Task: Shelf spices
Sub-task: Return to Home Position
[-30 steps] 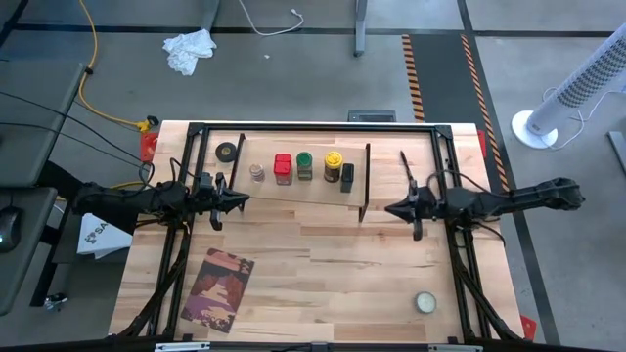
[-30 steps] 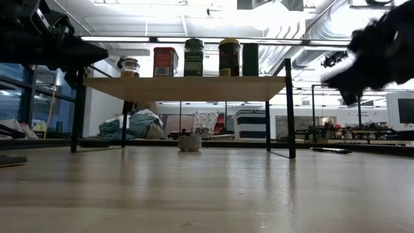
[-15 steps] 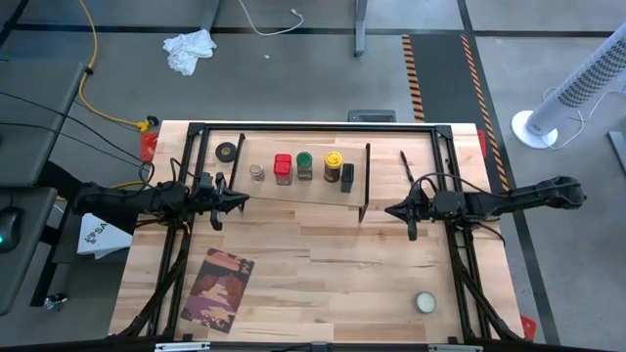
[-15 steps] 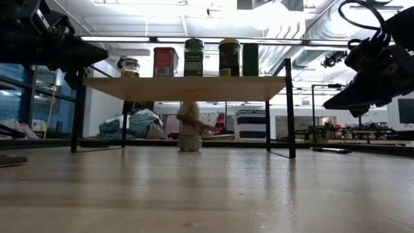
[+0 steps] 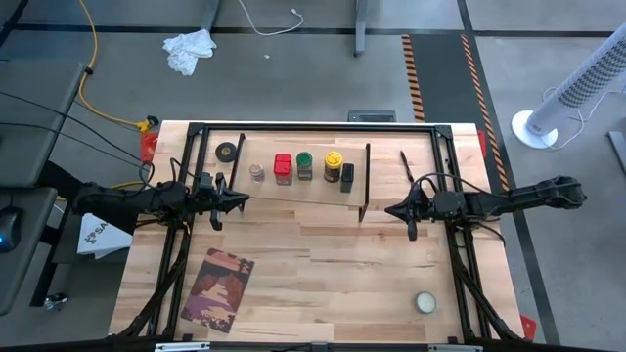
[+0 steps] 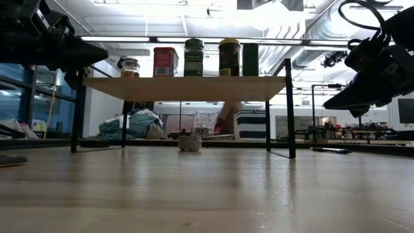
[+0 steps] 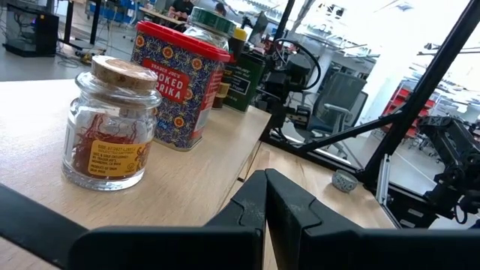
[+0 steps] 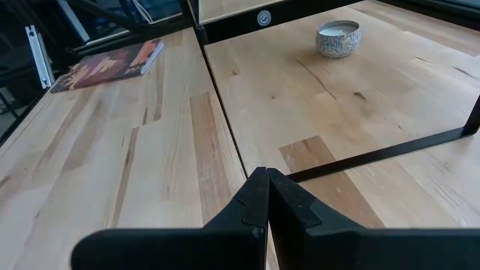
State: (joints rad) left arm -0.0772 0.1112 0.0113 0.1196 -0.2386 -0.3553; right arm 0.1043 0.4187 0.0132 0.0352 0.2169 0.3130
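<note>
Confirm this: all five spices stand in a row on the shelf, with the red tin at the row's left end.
No: the high view shows the tiny clear jar at the row's left end; the red tin is second. All five do stand in a row on the shelf.

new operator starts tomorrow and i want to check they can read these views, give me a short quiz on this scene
1. True or false: the left gripper is shut on a jar.
2. Which container on the shelf stands at the end of the row nearest the left arm? A) tiny cork-lidded jar B) black square tin C) yellow-lidded jar
3. How many spice containers stand on the shelf?

Key:
1. False. It is shut on nothing, as is the right gripper; one is at each end of the shelf.
2. A.
3. Five.
</note>
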